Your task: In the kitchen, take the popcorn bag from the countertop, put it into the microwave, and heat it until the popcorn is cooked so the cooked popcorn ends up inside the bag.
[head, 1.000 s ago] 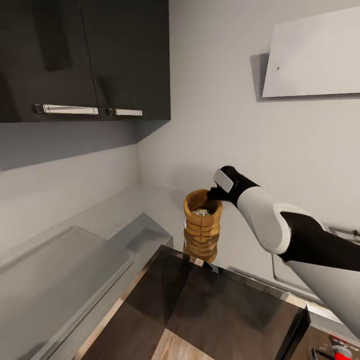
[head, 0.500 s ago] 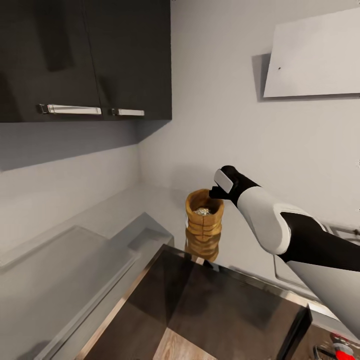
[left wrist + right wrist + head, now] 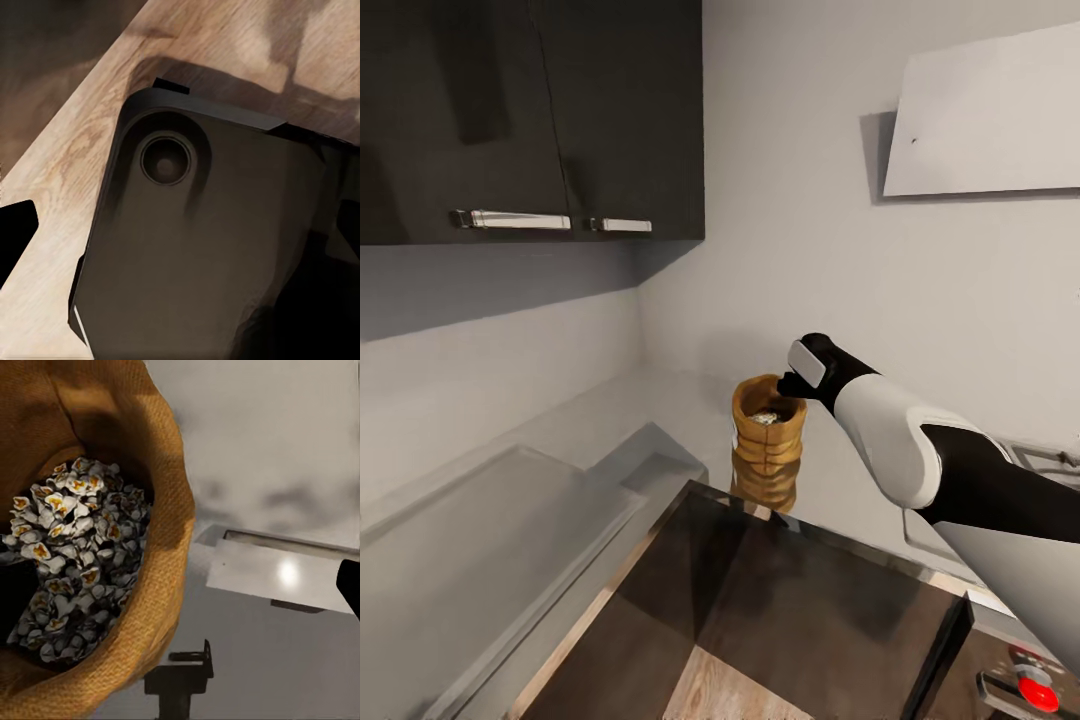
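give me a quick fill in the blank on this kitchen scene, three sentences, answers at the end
1. The popcorn bag stands upright on the glossy grey ____.
2. The arm reaching to the bag's rim is the robot's ____ arm, its right gripper at the rim.
3. In the right wrist view, the bag holds pale ____ with yellow centres.

Missing words: countertop; right; popcorn
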